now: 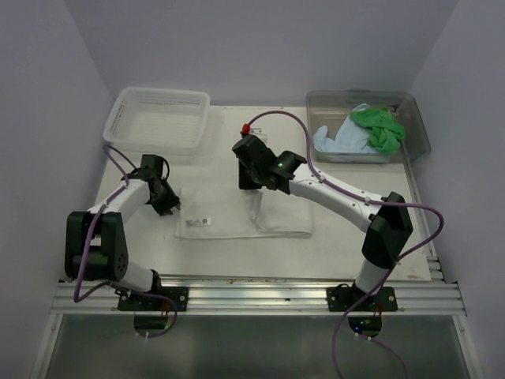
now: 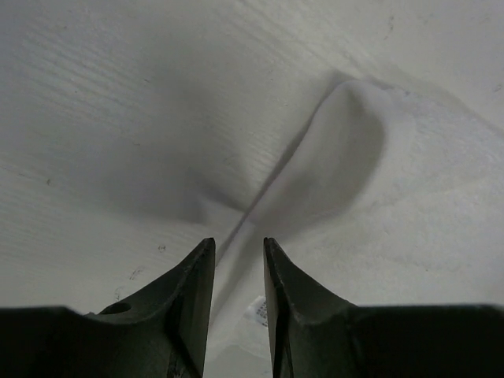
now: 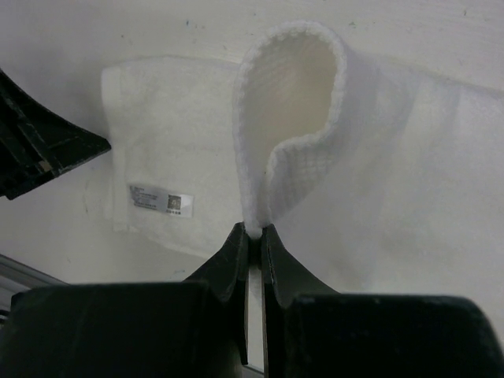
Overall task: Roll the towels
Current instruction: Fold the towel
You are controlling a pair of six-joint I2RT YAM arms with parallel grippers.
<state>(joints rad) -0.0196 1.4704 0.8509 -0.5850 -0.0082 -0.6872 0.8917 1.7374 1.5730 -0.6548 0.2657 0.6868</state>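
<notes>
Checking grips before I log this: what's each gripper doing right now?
Left gripper: open, astride an edge of the white towel.
Right gripper: closed, pinching its fold.

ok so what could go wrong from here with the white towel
1. The right gripper is shut on just a thin edge of the white towel, raised in a loop; that edge might slip out if pulled.
2. The left gripper has its jaws narrowly apart at a fold near the towel's left end; whether cloth lies between them is unclear, so it may grab nothing and the towel could drag rather than roll.
</notes>
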